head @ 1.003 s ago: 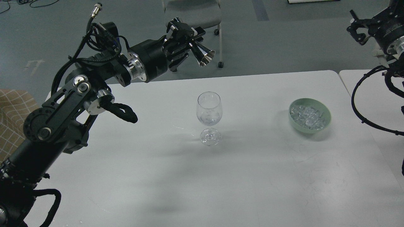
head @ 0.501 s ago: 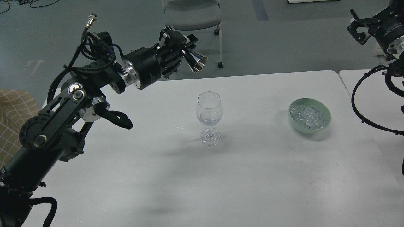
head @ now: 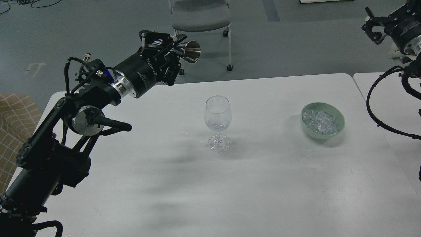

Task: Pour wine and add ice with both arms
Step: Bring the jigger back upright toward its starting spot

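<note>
A clear wine glass (head: pixel 218 121) stands upright at the table's middle with a little clear wine (head: pixel 217 125) low in its bowl. A pale green bowl (head: pixel 340 126) of ice cubes (head: pixel 320 121) sits to its right. My left gripper (head: pixel 174 49) is shut on a shiny metal jigger cup (head: pixel 190 52), held above the table's far edge, up and left of the glass, its mouth turned toward the right. My right gripper (head: pixel 373 29) hangs at the top right, well above and right of the bowl; its fingers look spread, holding nothing.
The white table (head: pixel 263 184) spans the view, with a second table (head: pixel 394 108) butted against its right edge. A grey chair (head: pixel 200 16) stands behind the far edge. A tan checked cushion (head: pixel 13 121) is at the left.
My left arm has drawn back to the left and turned at the wrist, carrying the jigger away from above the glass. The right arm has barely moved.
</note>
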Robot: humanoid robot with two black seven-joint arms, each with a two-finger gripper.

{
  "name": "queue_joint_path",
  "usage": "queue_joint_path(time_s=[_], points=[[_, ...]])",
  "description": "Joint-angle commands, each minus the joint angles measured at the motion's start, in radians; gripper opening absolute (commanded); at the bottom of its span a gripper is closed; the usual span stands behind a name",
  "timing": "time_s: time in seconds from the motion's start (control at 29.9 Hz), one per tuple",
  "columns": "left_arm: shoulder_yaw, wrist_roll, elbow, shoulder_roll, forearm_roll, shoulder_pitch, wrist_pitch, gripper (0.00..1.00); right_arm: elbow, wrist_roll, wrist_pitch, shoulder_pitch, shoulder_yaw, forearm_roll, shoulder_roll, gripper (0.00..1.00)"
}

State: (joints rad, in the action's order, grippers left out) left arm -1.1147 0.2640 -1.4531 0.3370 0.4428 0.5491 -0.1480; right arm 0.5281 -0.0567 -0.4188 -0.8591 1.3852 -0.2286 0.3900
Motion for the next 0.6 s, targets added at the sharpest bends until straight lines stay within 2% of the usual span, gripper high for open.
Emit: queue_joint_path(time_s=[0.0,0.23,0.4,0.57], points=[[-0.076,0.0,0.013,0.002,-0.09,-0.053,0.021,0.0,0.004,-0.002,0.0,-0.001,-0.002,-0.001,0.001,1.0],[-0.214,-0.014,0.043,0.011,-0.107,-0.184,0.004,0.0,0.02,-0.005,0.002,0.019,-0.003,-0.003,0.016,1.0],[-0.379,-0.012,0.053,-0.003,-0.211,-0.291,0.002,0.0,0.02,-0.005,0.005,0.02,-0.005,-0.003,0.018,1.0],[-0.445,-0.045,0.097,-0.001,-0.299,-0.379,-0.024,0.0,0.02,-0.005,0.008,0.022,-0.035,-0.005,0.02,1.0]])
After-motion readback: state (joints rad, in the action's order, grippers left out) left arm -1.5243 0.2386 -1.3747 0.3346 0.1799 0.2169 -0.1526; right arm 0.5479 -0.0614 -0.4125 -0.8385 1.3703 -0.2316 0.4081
